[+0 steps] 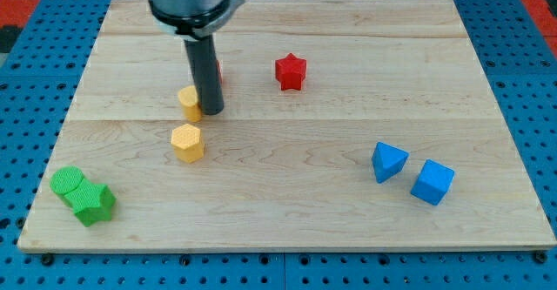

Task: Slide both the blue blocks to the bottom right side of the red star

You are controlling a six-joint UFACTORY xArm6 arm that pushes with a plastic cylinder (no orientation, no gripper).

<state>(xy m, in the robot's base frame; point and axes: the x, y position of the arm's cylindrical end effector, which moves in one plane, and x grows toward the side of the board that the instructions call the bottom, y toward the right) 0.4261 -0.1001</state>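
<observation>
Two blue blocks are counted on the pale wooden bench (348, 238): a blue wedge-shaped block (388, 161) and a blue cube (432, 182), just beside each other, well below and right of the single red star block (291, 71). Two yellow blocks are seen, an upper yellow block (189, 103) touched by my tip (212, 112) and a lower yellow hexagonal block (186, 142). Two green blocks, a round-edged green block (67, 184) and a green star-like block (93, 204), are touching at bottom left. A red sliver (218, 72) is glimpsed behind the rod. The end effector fitted is a plain rod, so no open or closed state is shown.

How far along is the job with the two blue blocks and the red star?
Both blocks, the blue triangular block and blue cube, already lie toward the bottom right of the red star, though well off. My tip sits by a yellow block, away from them.
</observation>
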